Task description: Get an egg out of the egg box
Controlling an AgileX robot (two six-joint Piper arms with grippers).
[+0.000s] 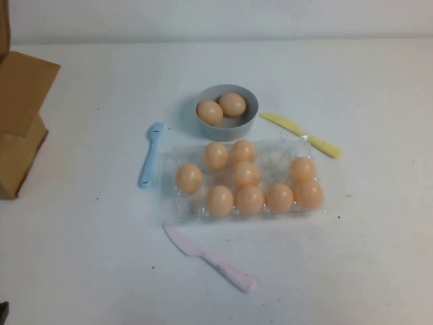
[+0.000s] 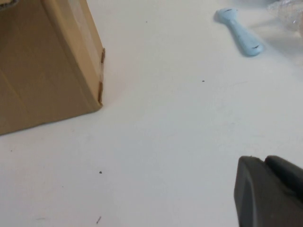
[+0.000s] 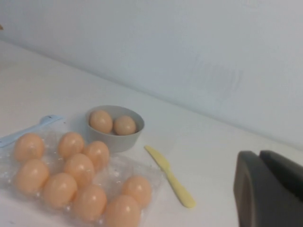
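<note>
The clear plastic egg box (image 1: 273, 157) lies at the table's middle and holds several orange-tan eggs, one at its left end (image 1: 189, 178). It also shows in the right wrist view (image 3: 118, 169) with its eggs (image 3: 78, 166). My left gripper (image 2: 263, 161) is shut and empty, low over bare table near the cardboard box, far left of the egg box. My right gripper (image 3: 259, 154) is shut and empty, off to the right of the egg box and apart from it. Only the left gripper shows in the high view, at the bottom-left corner.
A grey-blue bowl (image 1: 245, 126) with two eggs stands just behind the egg box. A blue fork (image 1: 151, 155) lies left of it, a yellow knife (image 1: 301, 135) at the back right, a pink knife (image 1: 210, 258) in front. A brown cardboard box (image 1: 20, 122) stands at the far left.
</note>
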